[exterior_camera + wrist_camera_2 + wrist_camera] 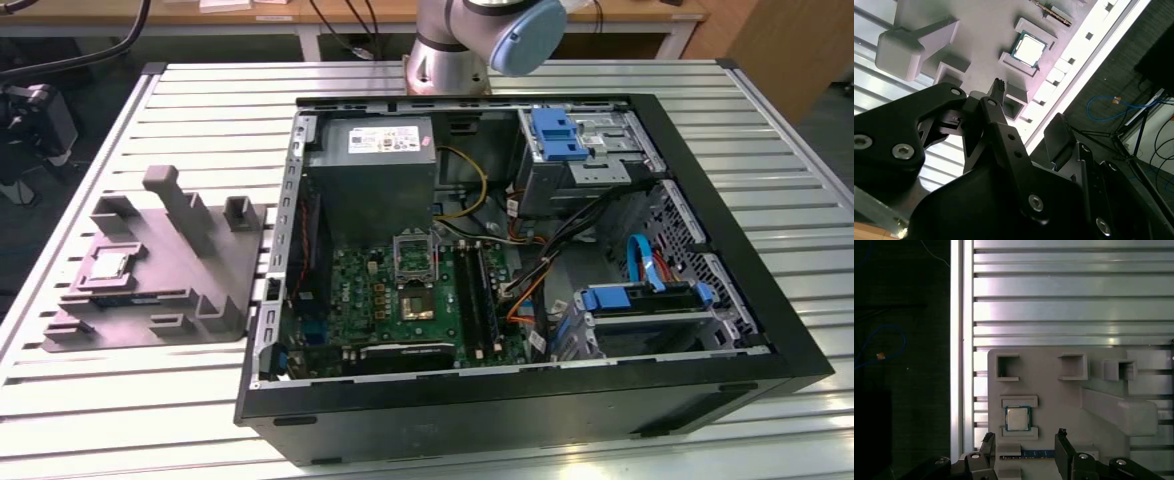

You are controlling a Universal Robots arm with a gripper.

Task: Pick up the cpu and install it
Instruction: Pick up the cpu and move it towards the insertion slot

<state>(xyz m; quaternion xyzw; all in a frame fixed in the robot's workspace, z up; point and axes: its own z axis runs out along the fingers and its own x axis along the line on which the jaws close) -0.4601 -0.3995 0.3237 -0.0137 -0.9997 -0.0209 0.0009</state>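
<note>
The cpu is a small silvery square chip lying flat in a recess of the grey moulded tray, at the exterior view's left. In both wrist views it lies on the tray, close ahead of my gripper. The gripper is open, with nothing between its two dark fingers, and it hangs above the tray without touching the cpu. In the second wrist view the cpu shows beyond the gripper. The motherboard socket sits inside the open computer case.
The tray carries an upright post and several raised blocks near the cpu. The case holds a power supply, drive cages with blue clips and loose cables. The slatted metal table ends just beyond the tray.
</note>
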